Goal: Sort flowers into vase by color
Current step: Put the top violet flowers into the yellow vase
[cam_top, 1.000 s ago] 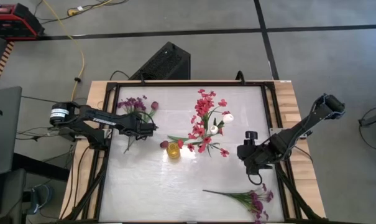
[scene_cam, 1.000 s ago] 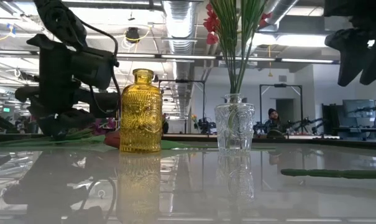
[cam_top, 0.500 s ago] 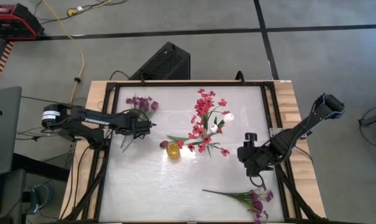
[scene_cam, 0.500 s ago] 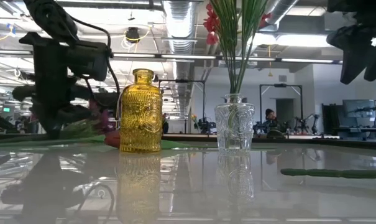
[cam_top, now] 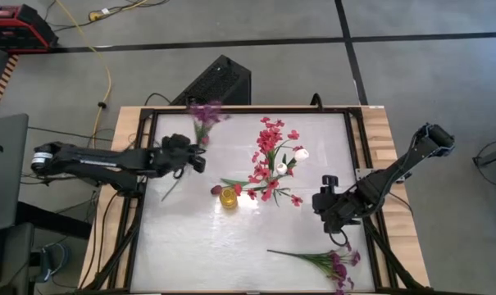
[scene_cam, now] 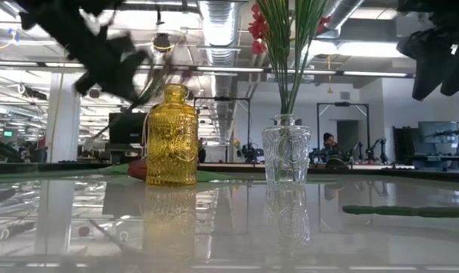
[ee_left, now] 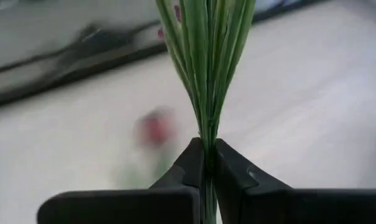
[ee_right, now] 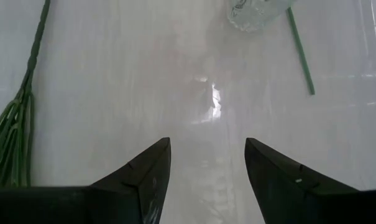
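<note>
My left gripper (cam_top: 197,157) is shut on a purple flower spray (cam_top: 203,112) above the table's left half. The spray's blossoms point toward the far edge, and its stem end (cam_top: 167,193) trails toward the near left. A yellow glass vase (scene_cam: 171,136) stands mid-table. Beside it stands a clear glass vase (scene_cam: 286,158) with red-pink flowers (cam_top: 270,152) and white buds (cam_top: 301,153) in it. A second purple spray (cam_top: 334,264) lies flat near the front right. My right gripper (ee_right: 206,168) hovers open over the right side, with nothing between its fingers. My left gripper pinches the purple spray's green stem (ee_left: 206,140) between its two fingers (ee_left: 230,169), just below where the thin stems fan out. The fingers lie across the stem. The spray is off the table and tilted, its blossoms higher than the gripper in the low view.
A dark red blossom on a green stem (cam_top: 217,190) lies on the table by the yellow vase. A black frame (cam_top: 141,131) borders the glossy white table. The second purple spray's stem bundle (ee_right: 13,124) lies just left of my right gripper's fingers.
My left gripper has shut on the purple spray's stem and risen. The spray has come up off the table and swung, so its blossoms have moved toward the far edge and higher.
</note>
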